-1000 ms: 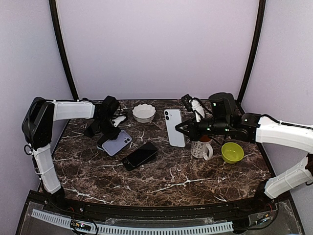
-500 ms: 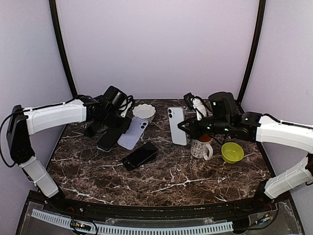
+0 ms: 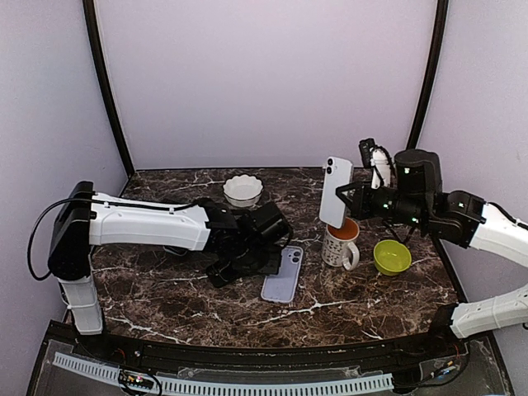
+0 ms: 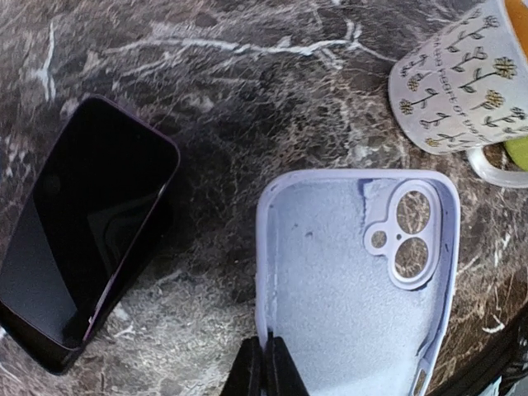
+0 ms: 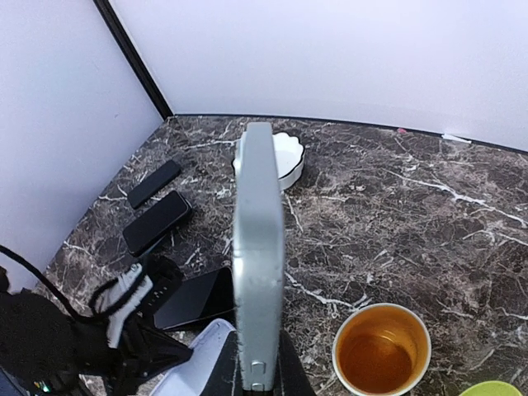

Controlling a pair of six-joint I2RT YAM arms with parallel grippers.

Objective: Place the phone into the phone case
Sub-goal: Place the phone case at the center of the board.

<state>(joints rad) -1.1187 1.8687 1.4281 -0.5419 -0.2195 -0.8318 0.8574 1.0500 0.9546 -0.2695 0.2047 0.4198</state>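
Note:
The lilac phone case is held open side up above the marble table, its camera cut-out toward the mug. My left gripper is shut on the case's long side wall; in the left wrist view the black fingertips pinch that wall of the case. My right gripper is shut on the white phone, holding it upright above the mug. In the right wrist view the phone shows edge-on, rising from the right gripper.
A flowered mug with an orange inside stands just right of the case, beside a green bowl. A dark phone lies left of the case. A white bowl sits at the back. Two black phones lie far left.
My left arm has carried the case from the back left to the table's middle and closed on its wall. My right arm has raised the phone up and to the right.

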